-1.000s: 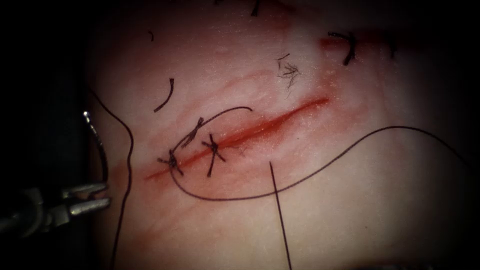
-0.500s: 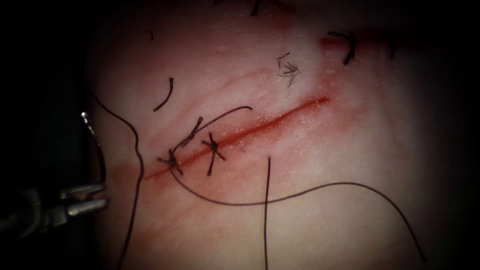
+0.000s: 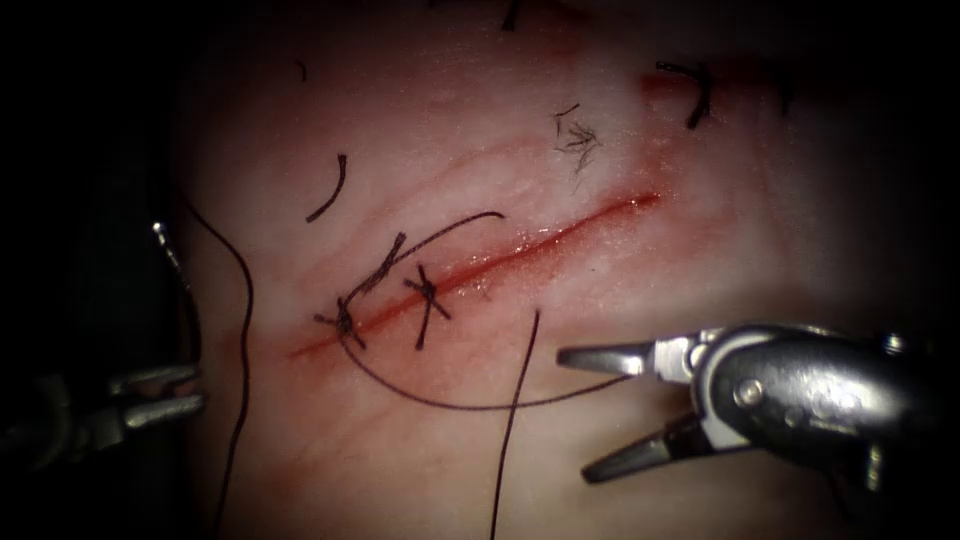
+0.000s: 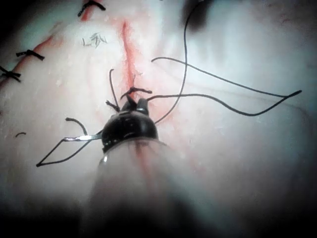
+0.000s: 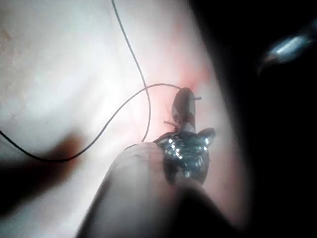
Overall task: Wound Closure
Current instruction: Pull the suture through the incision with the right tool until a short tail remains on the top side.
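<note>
At the tissue's left edge, left of the cut (image 3: 500, 262), my left tool (image 3: 190, 390) is shut on the curved needle (image 3: 185, 290) near its lower end. The needle arcs up from the jaws, clear of the tissue. It also shows as a silver sliver (image 4: 81, 138) beside the left tool's head (image 4: 130, 128). My right tool (image 3: 572, 415) reaches in from the right, below the cut, jaws wide open and holding nothing. Dark thread (image 3: 450, 405) sweeps from the leftmost stitch (image 3: 345, 325) towards its upper jaw. The right tool (image 5: 195, 121) hovers over thread (image 5: 124, 106) on pale tissue.
Two knotted stitches (image 3: 425, 297) cross the cut's left end; the rest gapes red. A second strand (image 3: 515, 420) hangs down the middle, and another (image 3: 245, 330) runs down the left. Cut thread ends (image 3: 330, 190) lie above the cut. Another stitched cut (image 3: 698, 92) sits top right.
My right tool has come in from the right with its jaws open. The long thread loop on the right has sunk and shortened. The left tool and needle drifted slightly left.
</note>
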